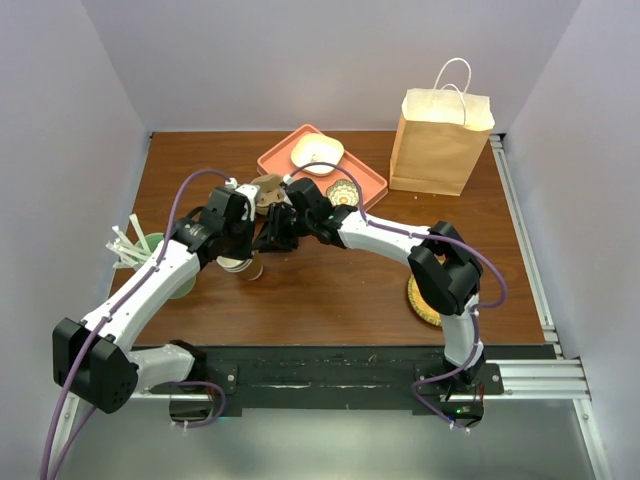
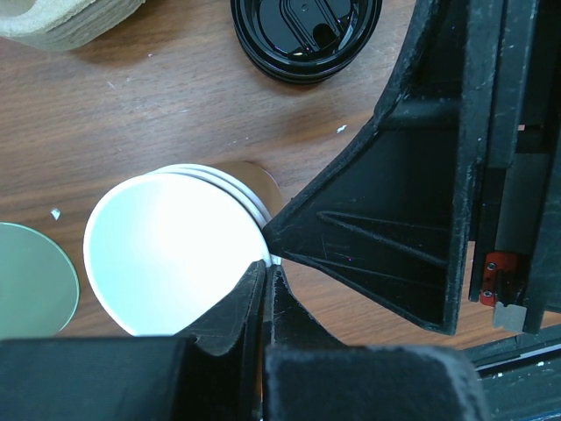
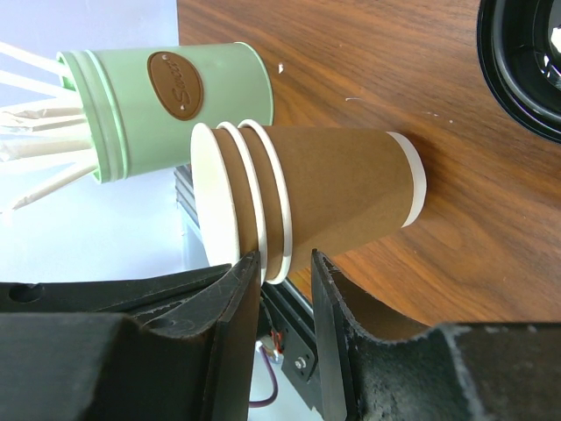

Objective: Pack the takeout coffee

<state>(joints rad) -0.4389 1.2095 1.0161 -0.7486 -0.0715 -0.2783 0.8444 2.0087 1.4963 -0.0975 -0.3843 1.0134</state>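
Step in hand: one brown paper cup is judged to be being parted from the nested stack of brown paper cups (image 3: 316,189); only the top rim should be pulled, the rest held steady.
Left fingers (image 2: 267,263): nearly closed, pinched on the stack's white rim.
Right fingers (image 3: 285,289): narrow, closed across the rims.
Takeout coffee: no lidded cup seen; loose black plastic lids (image 2: 307,35) lie on the wooden surface (image 1: 330,290).
Destination: brown paper bag (image 1: 440,140), well apart.
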